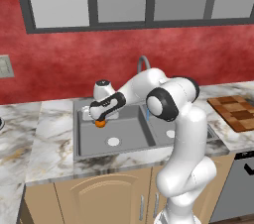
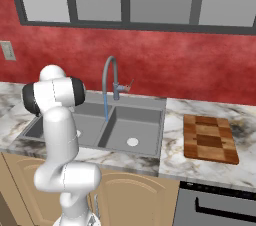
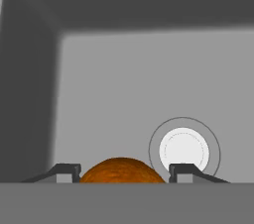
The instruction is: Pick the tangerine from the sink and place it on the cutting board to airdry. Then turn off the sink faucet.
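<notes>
Tangerine [image 1: 100,124] is seen in the left base view at the tip of the gripper [image 1: 100,120], raised above the floor of the left basin of the sink [image 1: 144,146]. The white drain disc [image 1: 113,141] of that basin lies below and slightly right of the fruit. The arm is bent over the sink, its forearm crossing in front of the sink faucet [image 1: 143,63], whose arch shows just above it. The cutting board [image 1: 237,112] lies on the marble counter [image 1: 49,134] to the right of the sink, well apart from the fruit.

In the right base view, the sink [image 2: 150,102] is seen with its faucet [image 2: 109,82] standing behind the central divider; a thin blue stream is seen falling from the spout. The cutting board [image 2: 208,138] rests flat on the counter just right of the sink. The arm's shoulder covers the left basin.

In the hand view, the tangerine [image 3: 122,170] is held between the two fingertips [image 3: 67,172], one close at each side, so the gripper [image 3: 123,173] is clamped on the fruit. The grey basin floor lies beyond, with the drain disc [image 3: 183,150] near the right fingertip.
</notes>
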You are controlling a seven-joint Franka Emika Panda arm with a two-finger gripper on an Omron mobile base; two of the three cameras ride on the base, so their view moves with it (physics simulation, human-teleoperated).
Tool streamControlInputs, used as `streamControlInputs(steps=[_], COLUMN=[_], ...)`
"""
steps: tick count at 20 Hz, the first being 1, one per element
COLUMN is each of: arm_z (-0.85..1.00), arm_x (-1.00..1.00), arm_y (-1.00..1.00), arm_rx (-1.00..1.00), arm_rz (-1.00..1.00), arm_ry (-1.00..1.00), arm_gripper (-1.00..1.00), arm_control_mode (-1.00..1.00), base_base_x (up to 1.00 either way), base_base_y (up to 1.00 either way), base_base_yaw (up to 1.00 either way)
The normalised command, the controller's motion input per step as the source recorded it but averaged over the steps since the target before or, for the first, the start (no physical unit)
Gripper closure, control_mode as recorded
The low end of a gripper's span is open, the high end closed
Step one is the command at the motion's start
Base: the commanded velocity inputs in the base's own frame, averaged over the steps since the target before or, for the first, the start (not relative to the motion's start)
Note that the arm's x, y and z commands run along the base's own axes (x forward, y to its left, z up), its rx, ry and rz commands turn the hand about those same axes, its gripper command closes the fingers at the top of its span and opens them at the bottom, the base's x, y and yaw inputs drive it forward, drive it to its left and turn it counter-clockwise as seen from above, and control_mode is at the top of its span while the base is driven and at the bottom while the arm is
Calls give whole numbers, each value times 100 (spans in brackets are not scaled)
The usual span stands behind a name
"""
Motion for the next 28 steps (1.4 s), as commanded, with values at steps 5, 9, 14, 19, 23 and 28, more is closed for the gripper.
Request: streamControlInputs(steps=[5, 9, 14, 19, 23, 28], arm_z=[64, 63, 45, 36, 33, 37], arm_x=[-19, -13, -17, -29, -35, -37], arm_y=[-8, -12, -7, -5, -14, -34], arm_rx=[0, 0, 0, -7, -10, -5], arm_rz=[-1, -3, -1, 0, 0, 0], arm_ry=[0, 4, 0, -2, -2, 0], arm_gripper=[100, 100, 100, 100, 100, 100], arm_control_mode=[-100, -100, -100, -100, -100, -100], base_base_x=[0, 0, 0, 0, 0, 0], base_base_y=[0, 0, 0, 0, 0, 0], base_base_yaw=[0, 0, 0, 0, 0, 0])
